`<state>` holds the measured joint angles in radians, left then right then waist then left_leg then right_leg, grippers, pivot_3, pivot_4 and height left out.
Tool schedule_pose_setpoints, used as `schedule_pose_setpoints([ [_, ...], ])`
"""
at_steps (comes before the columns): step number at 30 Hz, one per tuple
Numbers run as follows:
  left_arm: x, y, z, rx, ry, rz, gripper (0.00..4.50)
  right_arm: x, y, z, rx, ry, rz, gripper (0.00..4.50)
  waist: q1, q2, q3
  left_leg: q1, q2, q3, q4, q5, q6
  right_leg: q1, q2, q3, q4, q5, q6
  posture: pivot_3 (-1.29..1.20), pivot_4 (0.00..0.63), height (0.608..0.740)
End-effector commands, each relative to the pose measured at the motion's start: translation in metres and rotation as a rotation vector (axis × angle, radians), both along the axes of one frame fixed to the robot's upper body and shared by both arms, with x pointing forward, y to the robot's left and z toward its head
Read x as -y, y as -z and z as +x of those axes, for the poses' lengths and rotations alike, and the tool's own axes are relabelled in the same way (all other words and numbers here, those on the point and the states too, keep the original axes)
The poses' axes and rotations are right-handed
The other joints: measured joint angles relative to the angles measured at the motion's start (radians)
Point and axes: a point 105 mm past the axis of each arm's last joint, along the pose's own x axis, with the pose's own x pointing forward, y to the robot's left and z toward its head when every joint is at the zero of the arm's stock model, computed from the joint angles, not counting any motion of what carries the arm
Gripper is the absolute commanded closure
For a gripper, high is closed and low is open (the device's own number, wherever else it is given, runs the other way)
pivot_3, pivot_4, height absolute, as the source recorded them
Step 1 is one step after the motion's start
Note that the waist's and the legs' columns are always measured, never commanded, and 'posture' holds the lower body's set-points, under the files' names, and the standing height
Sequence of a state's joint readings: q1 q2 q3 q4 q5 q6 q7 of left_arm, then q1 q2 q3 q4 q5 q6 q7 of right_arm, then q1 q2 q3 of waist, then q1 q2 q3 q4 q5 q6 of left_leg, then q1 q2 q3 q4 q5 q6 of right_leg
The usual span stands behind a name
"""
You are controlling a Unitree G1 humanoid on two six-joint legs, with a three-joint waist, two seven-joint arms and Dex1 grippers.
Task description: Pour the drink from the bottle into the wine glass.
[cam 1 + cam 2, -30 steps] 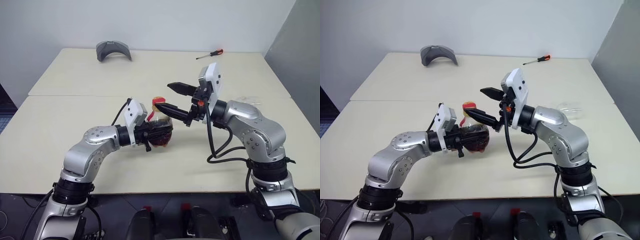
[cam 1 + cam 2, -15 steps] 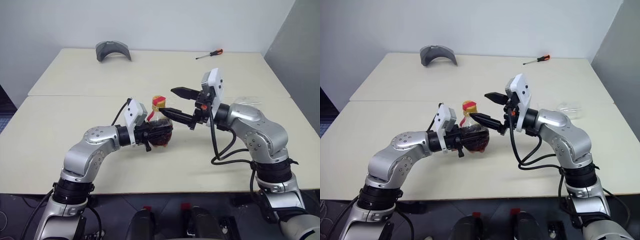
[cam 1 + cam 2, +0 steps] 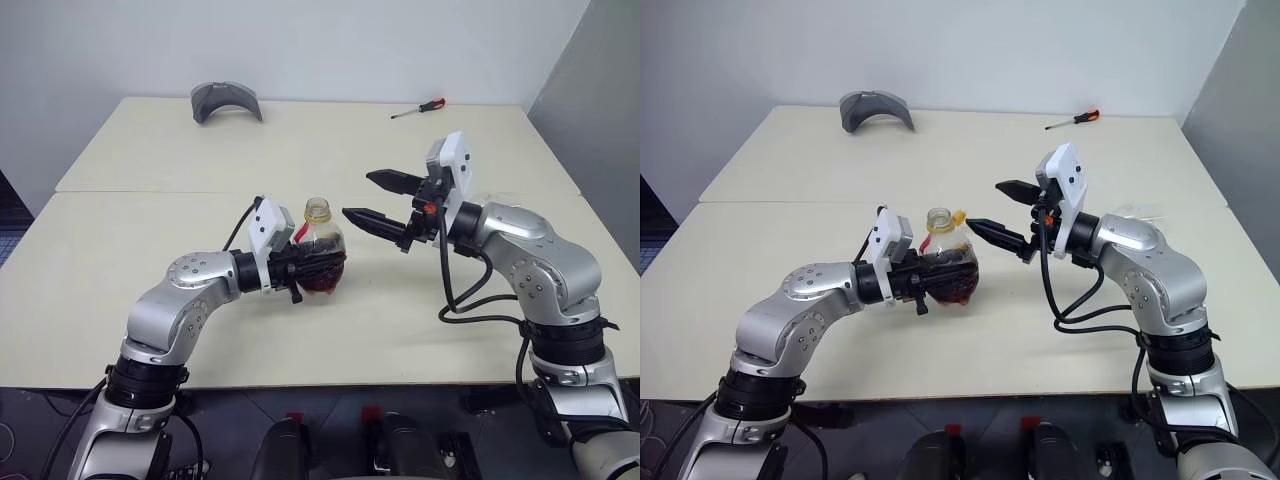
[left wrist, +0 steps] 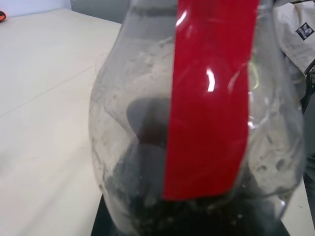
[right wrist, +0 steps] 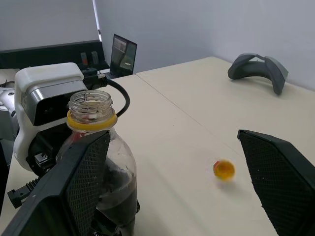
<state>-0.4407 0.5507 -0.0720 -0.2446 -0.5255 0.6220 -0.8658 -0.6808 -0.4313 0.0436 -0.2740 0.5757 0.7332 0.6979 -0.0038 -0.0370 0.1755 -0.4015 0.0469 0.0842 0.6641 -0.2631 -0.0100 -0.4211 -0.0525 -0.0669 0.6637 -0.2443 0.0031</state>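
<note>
Head cams look down over table [image 3: 120,300]; wrist cams close on bottle [image 5: 96,162].

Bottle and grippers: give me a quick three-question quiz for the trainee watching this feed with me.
1. True or false: the bottle is sealed.
2. Is the right gripper open or shut?
3. What holds the bottle?
A. the left gripper
B. the right gripper
C. nothing, it stands free on the table

Key:
1. False. Its mouth is uncapped.
2. Open, with its fingers apart from the bottle.
3. A. It is clamped on the bottle's body.
</note>
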Motion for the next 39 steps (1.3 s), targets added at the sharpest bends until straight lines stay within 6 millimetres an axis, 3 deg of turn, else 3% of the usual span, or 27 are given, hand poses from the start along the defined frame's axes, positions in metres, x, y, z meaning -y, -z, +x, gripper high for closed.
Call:
schedule_pose_setpoints([
  [1, 0.001, -0.019, -0.003, 0.084, 0.02, -0.015, 3.51, 0.002, -0.011, -0.006, 0.04, -0.015, 0.026, 0.09, 0.0, 0.0, 0.0, 0.0, 0.0, 0.0, 0.0, 0.0, 0.0, 0.0, 0.0, 0.0, 0.0, 0.0, 0.0, 0.0, 0.15, 0.74],
  [11, -0.003, -0.013, -0.006, 0.072, -0.014, -0.019, 3.51, 0.002, -0.001, -0.013, 0.015, -0.013, 0.019, 0.09, 0.0, 0.0, 0.0, 0.0, 0.0, 0.0, 0.0, 0.0, 0.0, 0.0, 0.0, 0.0, 0.0, 0.0, 0.0, 0.0, 0.15, 0.74],
  [18, -0.019, -0.015, 0.013, 0.112, -0.181, -0.037, 3.51, 0.001, 0.003, -0.028, -0.023, -0.098, 0.021, 0.09, 0.001, 0.0, 0.0, 0.0, 0.0, 0.0, 0.0, 0.0, 0.0, 0.0, 0.0, 0.0, 0.0, 0.0, 0.0, 0.0, 0.15, 0.74],
  [27, -0.074, -0.009, 0.047, 0.159, -0.59, -0.071, 3.51, -0.006, 0.013, -0.048, -0.052, -0.192, 0.009, 0.09, 0.001, 0.0, 0.0, 0.0, 0.001, -0.001, 0.0, 0.0, 0.0, 0.0, -0.001, 0.0, 0.0, 0.0, 0.0, 0.0, 0.15, 0.74],
  [33, -0.104, -0.005, 0.059, 0.182, -0.742, -0.075, 3.51, -0.019, 0.011, -0.038, -0.022, -0.135, 0.046, 0.09, 0.001, 0.0, 0.0, 0.0, 0.001, 0.0, 0.0, 0.0, 0.0, 0.0, -0.001, 0.0, 0.0, 0.0, 0.0, 0.0, 0.15, 0.74],
  [39, -0.153, -0.016, 0.076, 0.242, -0.911, -0.06, 3.51, -0.038, 0.003, -0.028, 0.021, -0.055, 0.115, 0.09, 0.001, 0.0, 0.0, 0.0, 0.001, 0.0, 0.0, 0.0, 0.0, 0.0, -0.001, -0.001, 0.001, 0.0, -0.001, 0.0, 0.15, 0.74],
])
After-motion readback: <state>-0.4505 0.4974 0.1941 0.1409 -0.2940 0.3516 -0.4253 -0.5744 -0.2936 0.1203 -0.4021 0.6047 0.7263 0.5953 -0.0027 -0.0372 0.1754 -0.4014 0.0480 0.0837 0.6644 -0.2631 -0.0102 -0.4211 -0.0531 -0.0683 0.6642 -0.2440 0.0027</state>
